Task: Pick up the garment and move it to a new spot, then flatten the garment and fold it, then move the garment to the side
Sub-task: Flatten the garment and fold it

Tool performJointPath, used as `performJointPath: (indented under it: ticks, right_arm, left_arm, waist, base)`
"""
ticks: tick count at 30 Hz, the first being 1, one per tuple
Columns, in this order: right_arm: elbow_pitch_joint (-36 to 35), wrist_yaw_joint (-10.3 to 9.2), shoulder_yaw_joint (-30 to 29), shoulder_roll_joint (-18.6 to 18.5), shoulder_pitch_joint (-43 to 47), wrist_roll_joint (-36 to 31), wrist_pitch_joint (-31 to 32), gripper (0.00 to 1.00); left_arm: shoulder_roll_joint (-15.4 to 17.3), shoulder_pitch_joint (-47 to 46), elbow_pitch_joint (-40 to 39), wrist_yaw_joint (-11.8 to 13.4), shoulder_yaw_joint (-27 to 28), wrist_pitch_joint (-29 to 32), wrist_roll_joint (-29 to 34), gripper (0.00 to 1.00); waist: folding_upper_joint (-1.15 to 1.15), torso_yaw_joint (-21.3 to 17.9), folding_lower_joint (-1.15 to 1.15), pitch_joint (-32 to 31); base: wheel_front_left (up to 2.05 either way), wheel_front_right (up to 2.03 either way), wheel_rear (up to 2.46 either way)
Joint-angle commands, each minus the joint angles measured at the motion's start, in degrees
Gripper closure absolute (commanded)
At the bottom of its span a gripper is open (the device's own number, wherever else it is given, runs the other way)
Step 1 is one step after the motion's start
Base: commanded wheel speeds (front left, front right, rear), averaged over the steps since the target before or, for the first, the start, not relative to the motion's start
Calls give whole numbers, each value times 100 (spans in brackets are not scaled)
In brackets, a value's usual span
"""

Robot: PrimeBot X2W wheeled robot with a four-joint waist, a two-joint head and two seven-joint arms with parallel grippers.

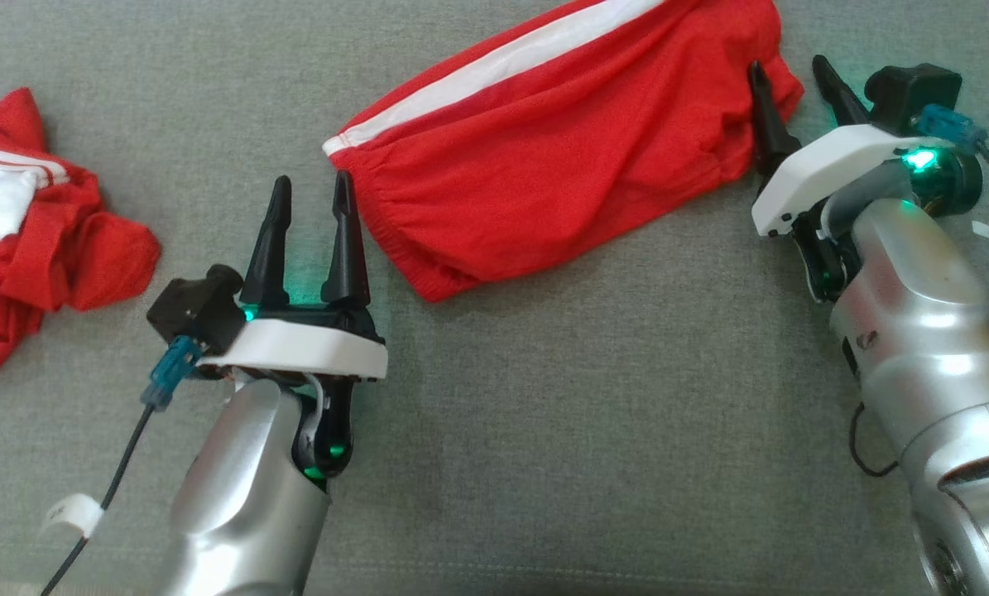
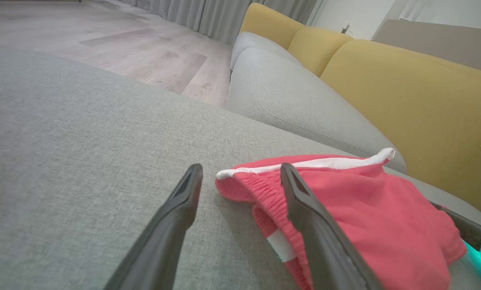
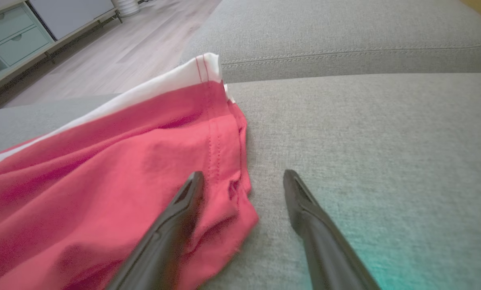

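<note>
**Pincers.** Two arms are present, one pincer each.
- The left pincer (image 1: 312, 180) stands nearest, low on the grey sofa seat (image 1: 585, 430). Its fingers are well apart and hold nothing.
- The right pincer (image 1: 789, 64) sits further out on the right. It is likewise spread wide and empty.

**Task item.** A red garment (image 1: 560, 157) lies on the seat between the two pincers. It looks like shorts with one white stripe along the far long edge.
- Its long axis runs across the robot's front, from near-left to far-right, at a slant.
- The gathered waistband end faces the left pincer and the hemmed end faces the right pincer.

**Governing relation.** Each pincer has one end of the garment at its fingertips.
- In the left wrist view, the waistband corner of the garment (image 2: 365, 209) juts into the gap of the left pincer (image 2: 241, 167). The robot's-right finger lies over the elastic.
- In the right wrist view, the hem of the garment (image 3: 103, 169) falls within the gap of the right pincer (image 3: 244, 173). One finger is over cloth and the other over bare seat.
- Whether any finger touches the fabric cannot be told.
- Judgement: both arms are placed for a two-ended grasp, and closing would depend on each edge sitting deep enough between the fingers.

**Count.** There are two red garments. The second garment (image 1: 39, 240) lies crumpled at the far left, well apart from the first.

**Beyond.** Yellow back cushions (image 2: 405, 92) and a wooden floor (image 2: 123, 52) lie past the seat.
</note>
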Motion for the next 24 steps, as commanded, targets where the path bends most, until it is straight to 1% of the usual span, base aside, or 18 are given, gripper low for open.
performJointPath:
  ticks: [1, 5, 9, 10, 11, 12, 15, 19, 20, 24]
  right_arm:
    - [-153, -4, 116, 145, -45, 53, -104, 0]
    - [3, -4, 175, 154, -36, 100, -98, 0]
    - [383, -4, 183, 176, -32, 157, 323, 0]
    - [383, -4, 183, 176, -32, 157, 323, 0]
    - [425, -4, 173, 183, -24, 186, 386, 27]
    - [441, -4, 201, 195, -9, 201, 410, 100]
    - [453, -4, 175, 210, 66, 356, 337, 100]
    - [400, -4, 44, 179, 305, 647, 70, 100]
    - [329, -4, -95, 203, 558, 921, -27, 100]
    - [55, -4, -143, 215, 1275, 1366, -122, 100]
  left_arm:
    - [96, 56, -189, 38, 167, -29, 29, 0]
    - [96, 85, -233, 72, 142, -29, 60, 0]
    - [96, 102, -222, 85, 129, -29, 73, 0]
    - [96, 102, -222, 85, 129, -29, 73, 0]
    - [96, 101, -219, 89, 124, -29, 69, 0]
    - [96, 100, -220, 97, 118, -29, 67, 0]
    - [96, 122, -210, 115, 149, -29, 80, 0]
    - [96, 242, -131, 102, 244, -29, 156, 0]
    - [96, 357, -101, 96, 330, -29, 221, 0]
    - [96, 653, -81, 101, 565, -29, 264, 0]
  waist:
    - [0, 20, 0, -12]
    - [0, 59, 0, -45]
    - [0, 94, 0, -41]
    - [0, 94, 0, -41]
    - [0, 103, 0, -38]
    - [0, 112, 0, -38]
    - [0, 95, 0, -88]
    - [0, 0, 0, -316]
    - [0, -99, 0, -493]
    - [0, -301, 0, -848]
  base:
    - [0, 0, 0]
    - [0, 0, 0]
    - [0, 0, 0]
    - [0, 0, 0]
    - [0, 0, 0]
    - [0, 0, 0]
    - [0, 0, 0]
    - [0, 0, 0]
    - [0, 0, 0]
    - [0, 0, 0]
